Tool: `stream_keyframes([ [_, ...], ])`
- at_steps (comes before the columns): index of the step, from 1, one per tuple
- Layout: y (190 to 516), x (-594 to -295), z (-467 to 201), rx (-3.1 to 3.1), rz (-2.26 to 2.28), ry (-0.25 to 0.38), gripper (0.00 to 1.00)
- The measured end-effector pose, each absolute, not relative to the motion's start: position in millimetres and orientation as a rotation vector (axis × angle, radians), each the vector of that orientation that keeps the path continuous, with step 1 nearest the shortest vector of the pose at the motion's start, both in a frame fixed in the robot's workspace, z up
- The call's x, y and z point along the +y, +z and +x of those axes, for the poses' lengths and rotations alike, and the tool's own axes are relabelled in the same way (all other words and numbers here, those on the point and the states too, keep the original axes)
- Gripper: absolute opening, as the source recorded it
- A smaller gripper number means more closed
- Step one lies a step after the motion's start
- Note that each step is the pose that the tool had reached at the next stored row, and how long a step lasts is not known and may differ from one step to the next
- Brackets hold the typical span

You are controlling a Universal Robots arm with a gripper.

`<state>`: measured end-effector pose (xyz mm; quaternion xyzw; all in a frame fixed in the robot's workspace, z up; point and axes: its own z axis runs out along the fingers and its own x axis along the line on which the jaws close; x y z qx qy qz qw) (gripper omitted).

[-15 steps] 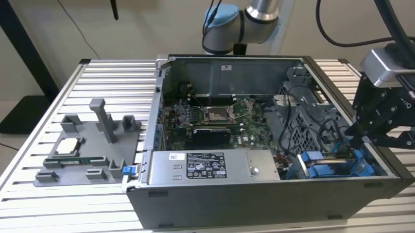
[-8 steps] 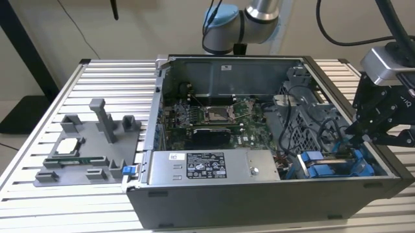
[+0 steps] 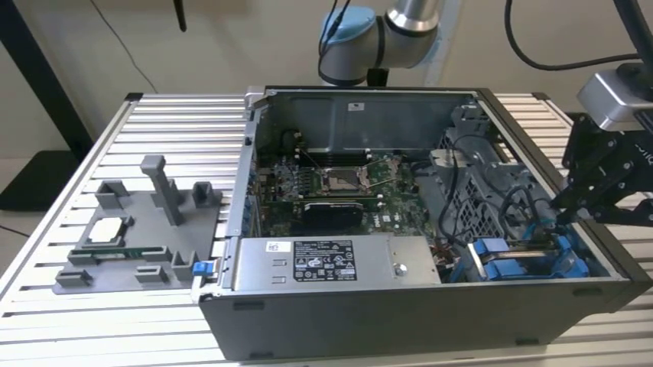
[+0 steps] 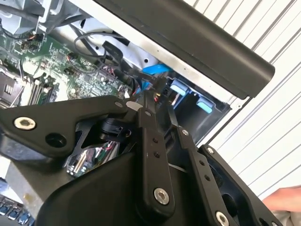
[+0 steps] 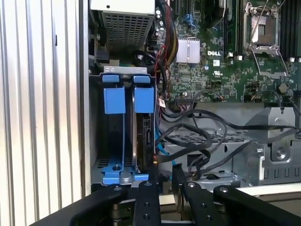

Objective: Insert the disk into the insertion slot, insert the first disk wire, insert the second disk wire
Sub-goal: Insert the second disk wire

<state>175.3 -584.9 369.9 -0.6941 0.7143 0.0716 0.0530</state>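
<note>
I see smooth blue plastic on the disk caddy frame (image 5: 144, 99), a dull grey sheet-metal drive cage (image 5: 96, 136), and a ribbed matt metal tabletop (image 5: 42, 117).

On the bench (image 3: 61, 321), a parts fixture (image 3: 143, 245) lies at the exterior view's left of an open computer case (image 3: 408, 329), along whose near wall sit the power-supply box (image 3: 326, 264) and, toward that view's right, the insertion slot (image 5: 95, 141) holding the disk (image 5: 143, 136), the motherboard (image 3: 337, 183) behind them.
</note>
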Motion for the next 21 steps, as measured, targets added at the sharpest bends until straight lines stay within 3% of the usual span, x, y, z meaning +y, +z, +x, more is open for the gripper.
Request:
stream_keyframes([
  [10, 368.4, -582.1, 191.4, 2.168, -2.122, 0.226, 1.0],
  [21, 364.0, -582.1, 203.5, 2.201, -2.163, 0.3, 1.0],
])
